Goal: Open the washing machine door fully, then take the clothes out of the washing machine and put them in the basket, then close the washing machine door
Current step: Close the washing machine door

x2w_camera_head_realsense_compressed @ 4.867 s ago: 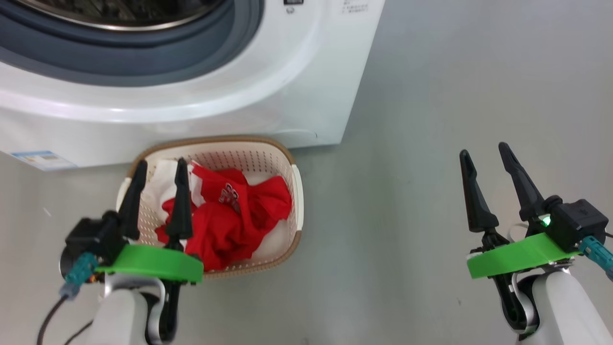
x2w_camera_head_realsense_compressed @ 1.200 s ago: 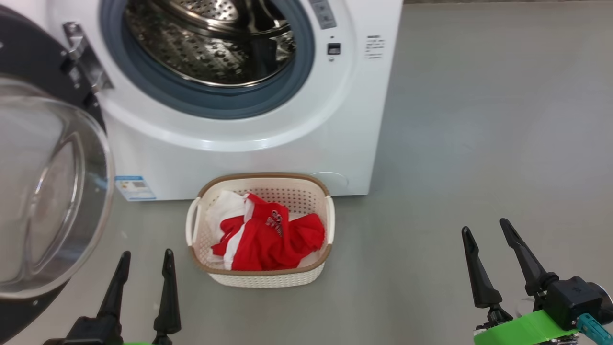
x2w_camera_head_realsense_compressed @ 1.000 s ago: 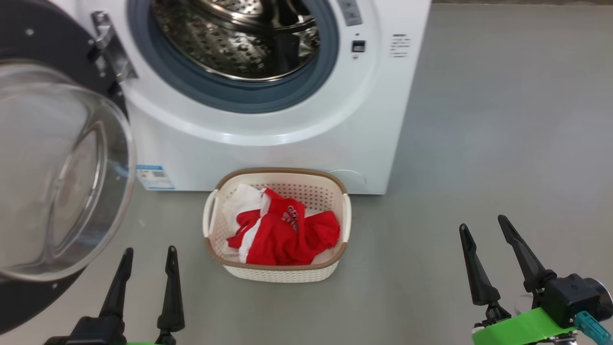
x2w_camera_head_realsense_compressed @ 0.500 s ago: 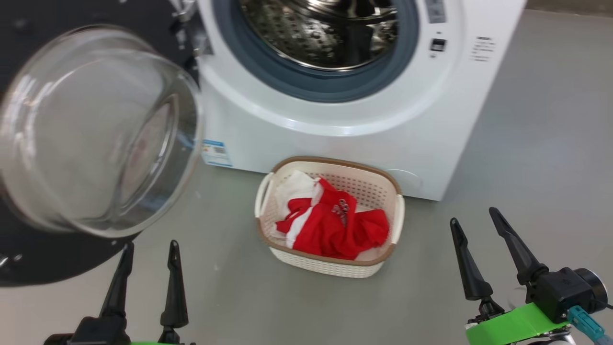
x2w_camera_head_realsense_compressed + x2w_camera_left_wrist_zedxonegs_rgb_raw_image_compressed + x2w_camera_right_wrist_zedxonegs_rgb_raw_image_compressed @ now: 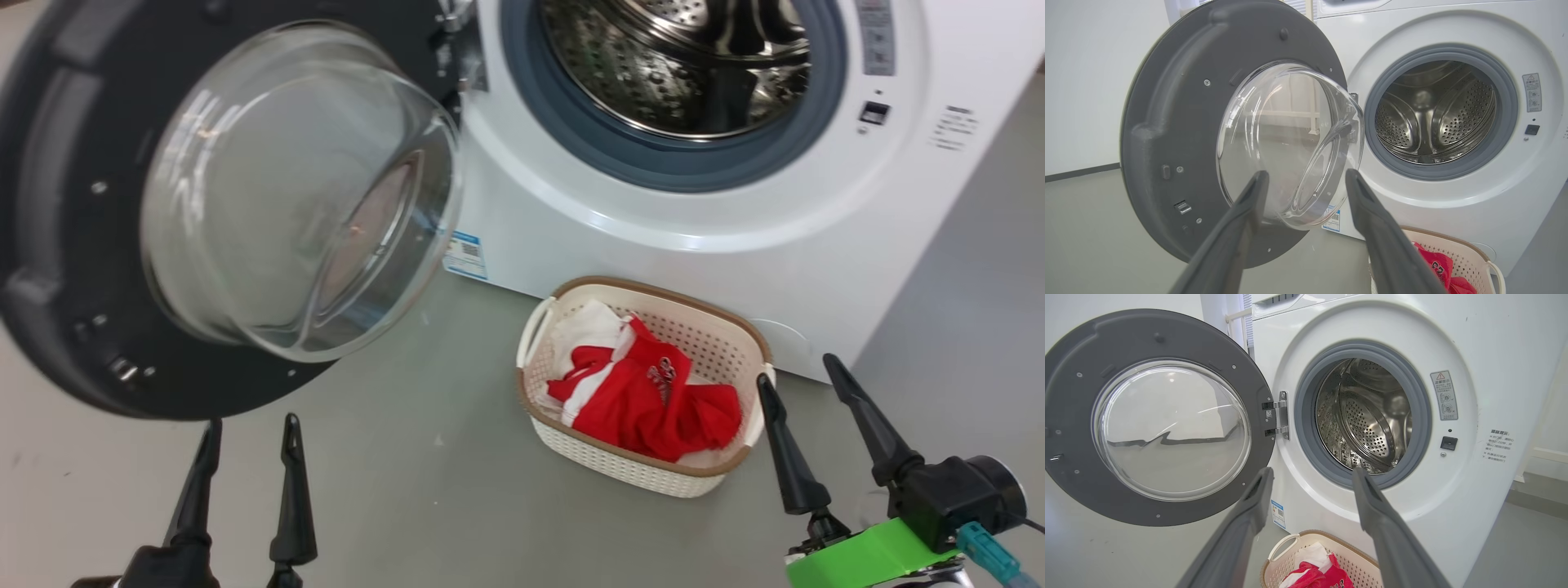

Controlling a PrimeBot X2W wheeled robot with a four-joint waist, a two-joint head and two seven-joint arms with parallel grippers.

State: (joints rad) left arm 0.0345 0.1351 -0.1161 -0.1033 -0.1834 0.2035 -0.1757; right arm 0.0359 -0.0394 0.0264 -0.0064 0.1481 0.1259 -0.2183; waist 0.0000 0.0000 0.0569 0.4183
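While both gape empty, door (image 5: 245,204) faces left tool (image 5: 251,421), basket (image 5: 629,472) sits beside right tool (image 5: 796,367).

Bright, even light w/ soft shadows; glare on washing machine door (image 5: 237,204) glass; wrist views bent at edges.

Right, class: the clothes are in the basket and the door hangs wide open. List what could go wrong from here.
The washing machine door carries a smooth bulging glass bowl; the left gripper pushing there could slide off.
The basket stands close before the washing machine, near the right gripper; a careless sweep could tip it.
From so wide open, a weak push may leave it unlatched.
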